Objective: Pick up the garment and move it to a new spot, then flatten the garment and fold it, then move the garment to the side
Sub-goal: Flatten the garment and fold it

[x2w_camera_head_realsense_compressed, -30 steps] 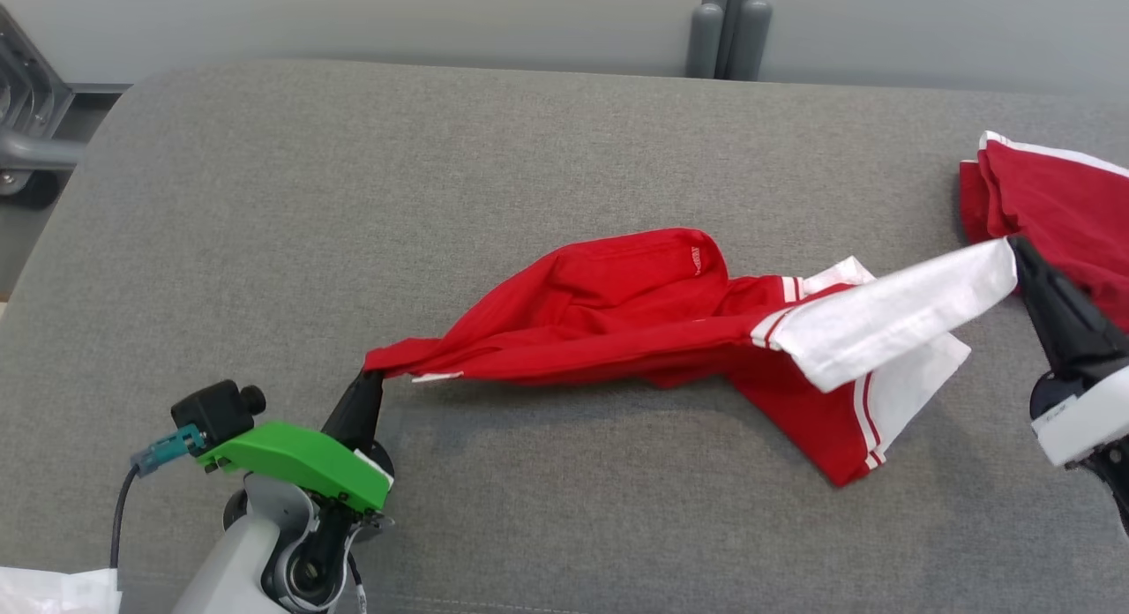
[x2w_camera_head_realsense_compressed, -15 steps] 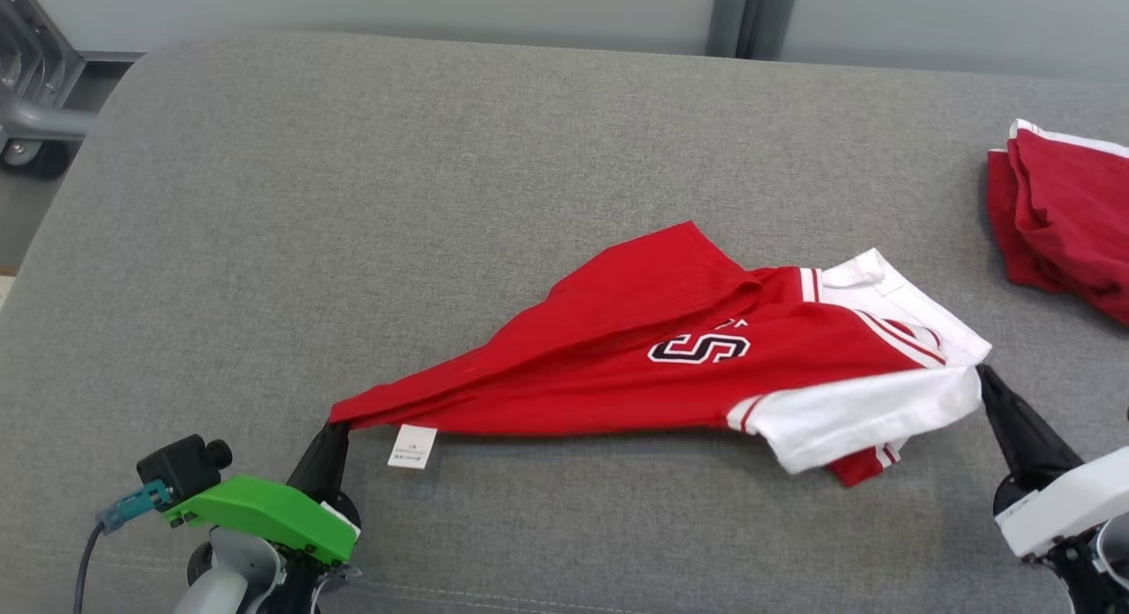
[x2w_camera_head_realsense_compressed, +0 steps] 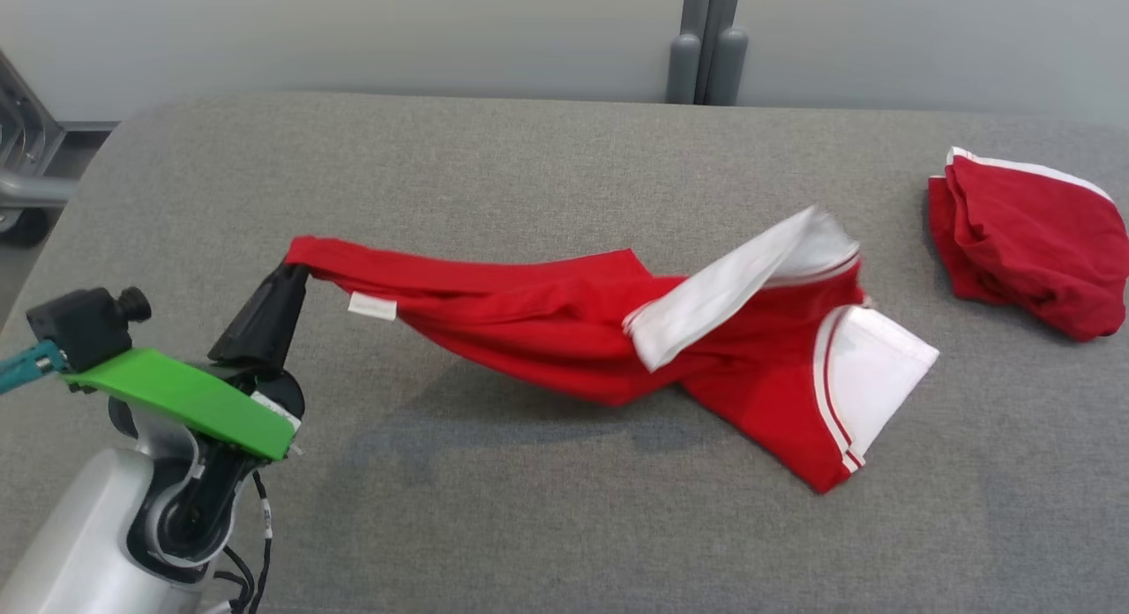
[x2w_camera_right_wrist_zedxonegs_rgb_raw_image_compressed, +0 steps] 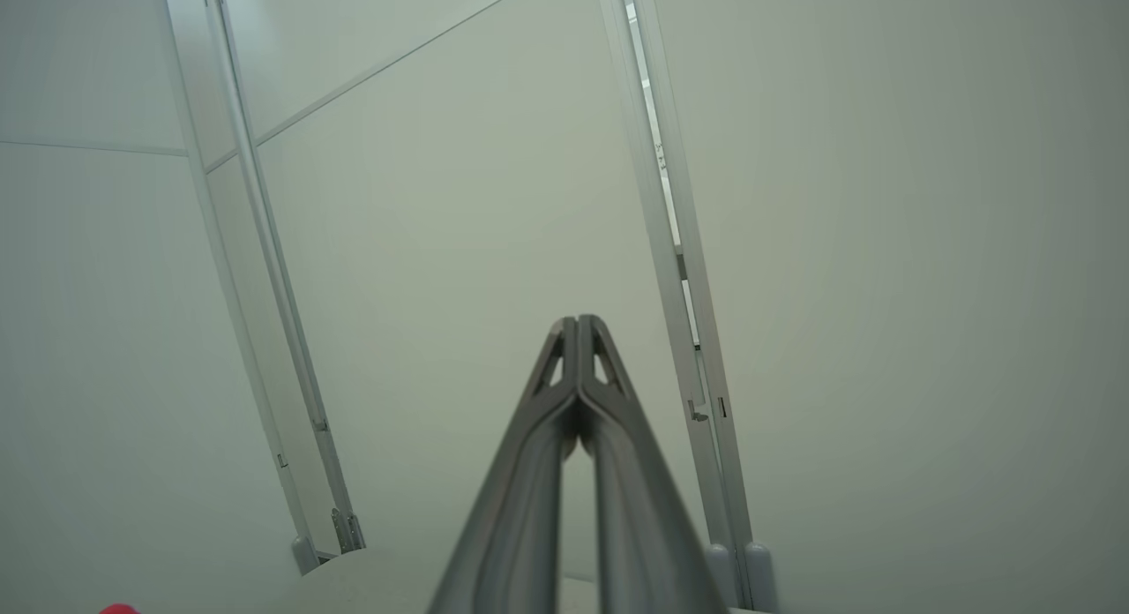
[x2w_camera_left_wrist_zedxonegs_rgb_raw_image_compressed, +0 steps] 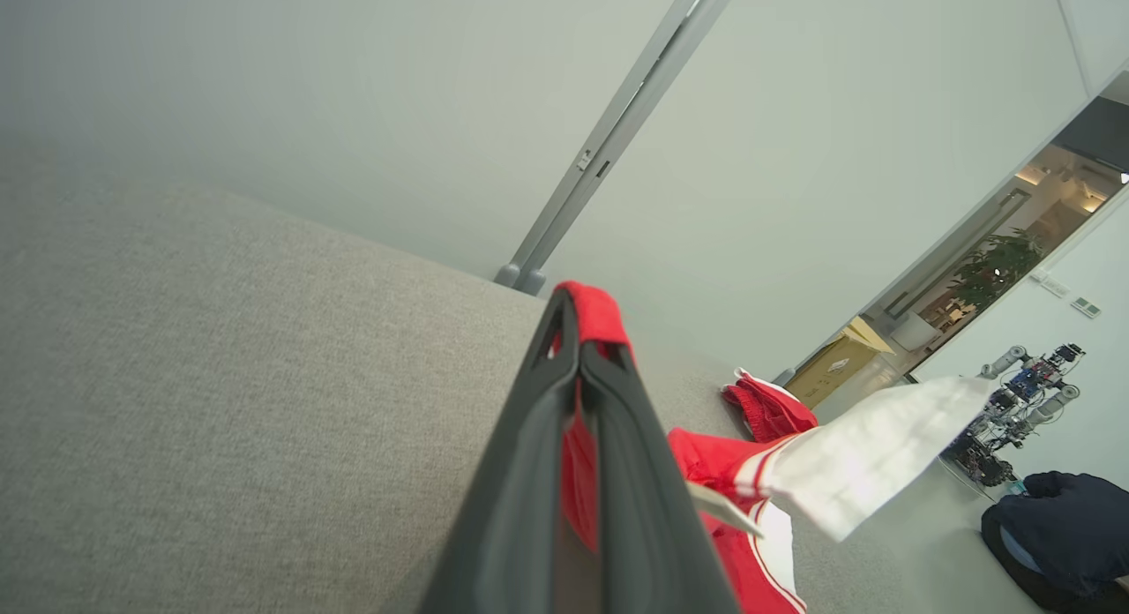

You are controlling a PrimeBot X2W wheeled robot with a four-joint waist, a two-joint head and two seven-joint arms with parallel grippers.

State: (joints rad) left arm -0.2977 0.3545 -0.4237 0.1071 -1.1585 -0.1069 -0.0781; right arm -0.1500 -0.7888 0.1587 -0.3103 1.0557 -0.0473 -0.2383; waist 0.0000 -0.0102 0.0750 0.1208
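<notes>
Head view: two garments on one grey cushion point(x2w_camera_head_realsense_compressed: 529, 173). My left claw point(x2w_camera_head_realsense_compressed: 295, 274) clamps the red-and-white garment point(x2w_camera_head_realsense_compressed: 529, 323); the second garment point(x2w_camera_head_realsense_compressed: 1023, 243) lies apart. My right claw point(x2w_camera_right_wrist_zedxonegs_rgb_raw_image_compressed: 578, 325) is closed, empty.

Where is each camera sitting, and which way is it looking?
Head view: up on the robot's head, looking down at the grey cushion and red garment; left gripper and its forearm show.
Left wrist view: on the left wrist, looking along that shut gripper across the cushion toward the wall.
Right wrist view: on the right wrist, pointing at pale panels; right gripper shows, shut and empty.
Shared: head and left wrist views both show the left gripper pinching the red garment.
</notes>
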